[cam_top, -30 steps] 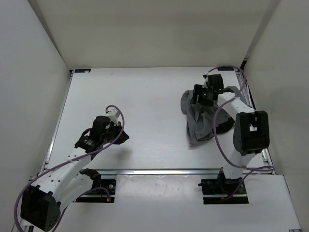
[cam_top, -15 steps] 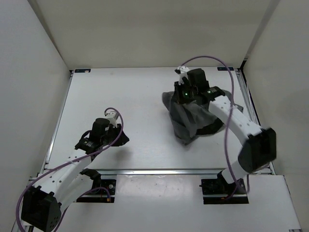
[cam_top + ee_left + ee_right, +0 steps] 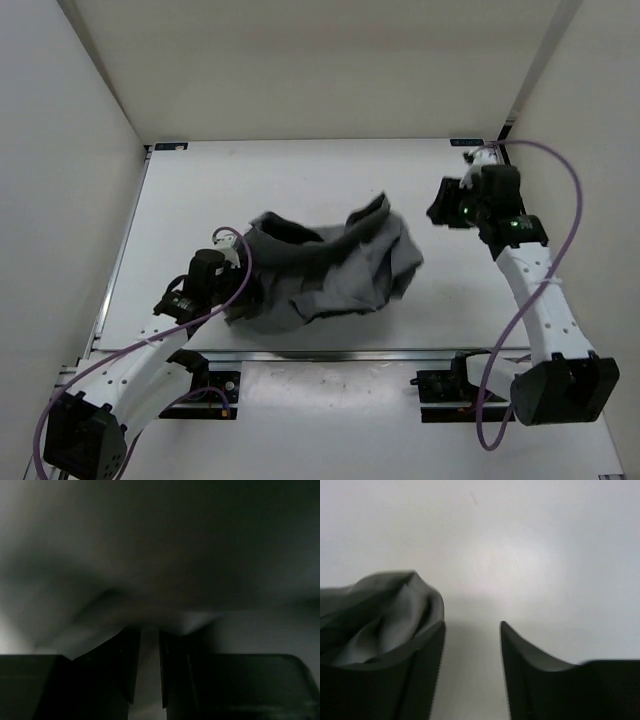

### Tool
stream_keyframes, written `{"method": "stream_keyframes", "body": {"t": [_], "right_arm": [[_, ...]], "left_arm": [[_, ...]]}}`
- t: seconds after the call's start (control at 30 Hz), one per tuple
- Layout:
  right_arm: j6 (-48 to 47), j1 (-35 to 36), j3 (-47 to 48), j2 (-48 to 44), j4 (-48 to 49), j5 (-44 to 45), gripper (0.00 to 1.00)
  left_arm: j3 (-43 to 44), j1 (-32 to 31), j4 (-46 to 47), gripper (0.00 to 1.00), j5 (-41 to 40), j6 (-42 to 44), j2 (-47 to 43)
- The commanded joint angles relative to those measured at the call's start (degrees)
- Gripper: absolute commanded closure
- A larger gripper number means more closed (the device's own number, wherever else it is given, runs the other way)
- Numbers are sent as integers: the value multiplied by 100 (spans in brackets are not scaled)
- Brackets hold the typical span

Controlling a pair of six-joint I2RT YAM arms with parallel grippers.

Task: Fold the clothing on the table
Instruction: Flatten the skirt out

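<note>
The crumpled grey pleated fabric garment (image 3: 320, 270) lies heaped on the flat white table (image 3: 300, 175), its left edge against our left claw (image 3: 149, 632); we cannot tell if it grips. Our right claw (image 3: 472, 626) gapes empty.

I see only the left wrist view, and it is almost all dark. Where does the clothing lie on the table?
Observer: The clothing lies crumpled around the middle of the table, toward the near edge.
Operator: Where is my left claw, then?
Observer: The left claw sits at the clothing's left edge.
Operator: Does the right claw hold anything?
Observer: No, the right claw is open and empty over bare table.
</note>
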Motion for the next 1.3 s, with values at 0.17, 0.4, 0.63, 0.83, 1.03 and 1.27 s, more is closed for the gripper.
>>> {"method": "stream_keyframes", "body": {"t": [0.17,0.4,0.63,0.83,1.03,1.27], "right_arm": [[90,369,-1204,-422,-1144,1386,40],[423,992,-1178,-106,-380,533,41],[573,1800,-967,860,131,329,41],[625,1978,-1089,880,272,461,42],[652,1820,-1300,651,219,356,41],[625,1592,-1529,413,175,251,41]], "left_arm": [[255,-201,23,63,-268,42,165],[1010,-307,286,44,-173,173,868],[1661,-1018,576,39,-489,208,1861],[1846,-1493,630,34,-1192,-90,2521],[2408,-2109,560,34,-1666,777,3189],[2998,-2461,58,34,-2017,2219,3945]]}}
